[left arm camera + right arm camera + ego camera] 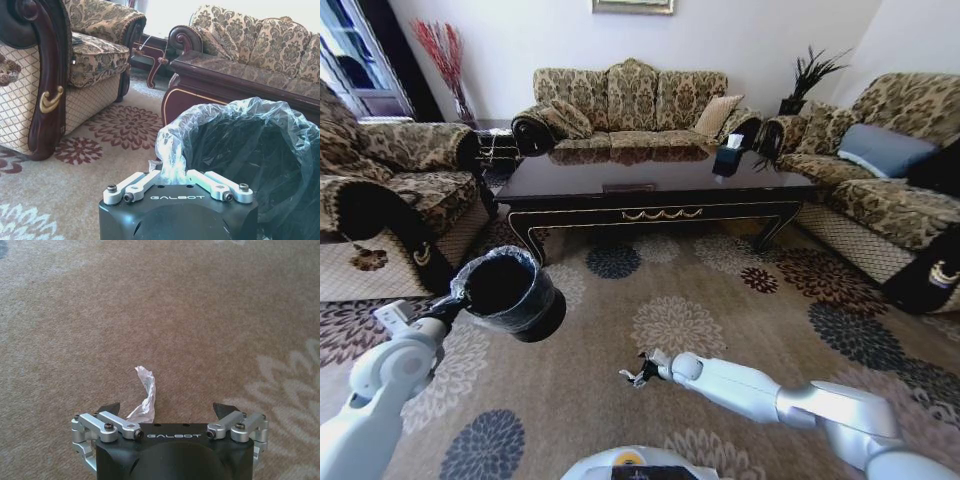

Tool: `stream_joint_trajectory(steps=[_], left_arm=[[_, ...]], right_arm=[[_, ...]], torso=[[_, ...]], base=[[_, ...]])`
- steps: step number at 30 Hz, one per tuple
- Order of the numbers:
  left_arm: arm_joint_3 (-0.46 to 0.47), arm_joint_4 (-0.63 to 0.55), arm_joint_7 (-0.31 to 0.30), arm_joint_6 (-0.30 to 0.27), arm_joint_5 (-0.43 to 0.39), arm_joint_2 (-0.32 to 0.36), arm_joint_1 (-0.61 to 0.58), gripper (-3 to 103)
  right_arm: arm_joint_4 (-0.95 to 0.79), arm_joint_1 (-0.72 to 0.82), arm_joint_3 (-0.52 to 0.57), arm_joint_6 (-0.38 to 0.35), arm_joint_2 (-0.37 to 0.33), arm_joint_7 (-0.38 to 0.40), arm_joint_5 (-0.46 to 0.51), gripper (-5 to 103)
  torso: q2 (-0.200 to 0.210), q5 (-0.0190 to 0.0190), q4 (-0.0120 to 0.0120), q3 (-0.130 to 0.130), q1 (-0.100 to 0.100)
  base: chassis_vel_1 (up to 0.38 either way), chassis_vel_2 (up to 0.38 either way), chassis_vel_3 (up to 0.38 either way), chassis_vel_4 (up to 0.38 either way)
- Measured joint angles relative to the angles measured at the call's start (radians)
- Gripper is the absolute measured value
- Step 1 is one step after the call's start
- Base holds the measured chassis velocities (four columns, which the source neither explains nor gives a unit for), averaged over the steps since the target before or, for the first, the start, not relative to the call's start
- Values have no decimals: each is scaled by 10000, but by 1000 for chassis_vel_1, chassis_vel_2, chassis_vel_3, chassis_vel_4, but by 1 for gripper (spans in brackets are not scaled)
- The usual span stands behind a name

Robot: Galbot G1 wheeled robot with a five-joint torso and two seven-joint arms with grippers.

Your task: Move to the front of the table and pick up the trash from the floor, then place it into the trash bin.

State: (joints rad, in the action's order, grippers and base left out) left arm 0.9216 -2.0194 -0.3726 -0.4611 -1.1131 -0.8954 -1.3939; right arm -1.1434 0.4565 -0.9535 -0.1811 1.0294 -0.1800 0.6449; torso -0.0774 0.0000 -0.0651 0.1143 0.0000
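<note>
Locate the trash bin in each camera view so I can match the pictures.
Head view: the trash bin hangs at lower left, held at its rim by the left gripper.
Left wrist view: the trash bin is just beyond the left gripper, with the table behind it.
Right wrist view: the floor and a white scrap of the trash at the open right gripper.
Shared landmark: the floor's carpet.

The trash bin (260,165) runs off the left wrist view's edge, its black inside too dark to read. The white scrap (144,395) drops behind the right gripper (167,412) body, so its lower end is hidden. Both side sofas (890,170) are cut off.
</note>
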Motion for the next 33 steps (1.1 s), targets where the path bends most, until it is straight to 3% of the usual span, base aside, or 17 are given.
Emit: stream_joint_trajectory(steps=[10,12,14,17,19,23,28,32,33], left_arm=[[-29,-2,30,28,-21,76,101,4],[26,-28,36,28,-92,157,95,4],[41,-30,35,28,-100,173,93,4],[98,-35,48,52,-128,246,64,4],[101,-33,52,54,-128,250,62,4],[88,-2,67,91,-104,202,62,4],[64,-2,70,104,-82,155,68,4],[58,-2,74,122,-71,151,72,4],[58,-2,74,122,-71,151,72,4]], right_arm=[[532,-40,-357,169,512,62,261,100],[720,-85,-452,179,688,72,144,90],[758,-87,-460,180,721,75,111,90],[845,-89,-470,187,783,79,38,73],[837,-90,-470,188,772,81,38,73],[706,-103,-468,193,644,83,38,51],[741,-98,-457,235,632,83,-42,41],[755,-84,-440,311,624,52,-126,19],[755,-84,-440,311,624,52,-126,19]], torso=[[0,0,1,0,0],[0,0,2,1,0],[0,0,1,0,0],[0,0,2,1,0],[0,0,2,1,0],[0,0,1,0,0],[0,0,1,0,0],[0,0,1,0,0],[0,0,1,0,0]], base=[[0,0,0,0],[0,0,0,0],[0,0,0,0],[0,0,0,0],[0,0,0,0],[0,0,0,0],[0,0,0,0],[0,0,0,0],[0,0,0,0]])
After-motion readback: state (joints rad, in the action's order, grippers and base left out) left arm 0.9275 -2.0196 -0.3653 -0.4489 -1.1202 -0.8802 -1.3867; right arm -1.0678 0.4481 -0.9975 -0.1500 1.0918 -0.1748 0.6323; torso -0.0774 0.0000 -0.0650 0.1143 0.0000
